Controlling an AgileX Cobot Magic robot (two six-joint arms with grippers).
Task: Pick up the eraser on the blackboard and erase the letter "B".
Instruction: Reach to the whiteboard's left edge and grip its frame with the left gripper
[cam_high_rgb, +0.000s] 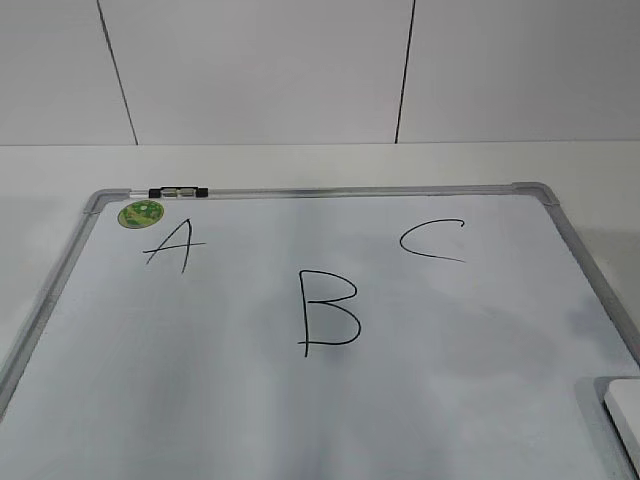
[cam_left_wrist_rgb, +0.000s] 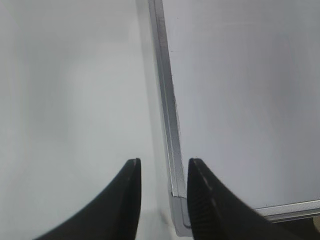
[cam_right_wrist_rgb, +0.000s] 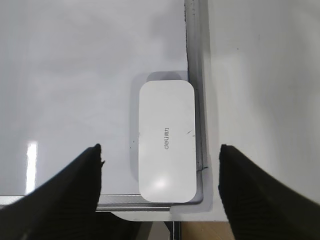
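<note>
The blackboard (cam_high_rgb: 480, 330) bears "A", the letter "B" (cam_high_rgb: 328, 313), "C"; the eraser (cam_right_wrist_rgb: 166, 141) reads "deli".

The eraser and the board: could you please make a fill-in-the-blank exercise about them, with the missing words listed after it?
1. The eraser lies in a ___ of the blackboard, beside its grey frame.
2. The right gripper is ___, with the eraser below its fingers.
3. The letter "B" stands between the "A" and the ___.
4. The round sticker is ___.

Missing words: corner; open; "C"; green

Bright even light, soft glare on the blackboard (cam_right_wrist_rgb: 75, 75), slightly blurred wrist views.
</note>
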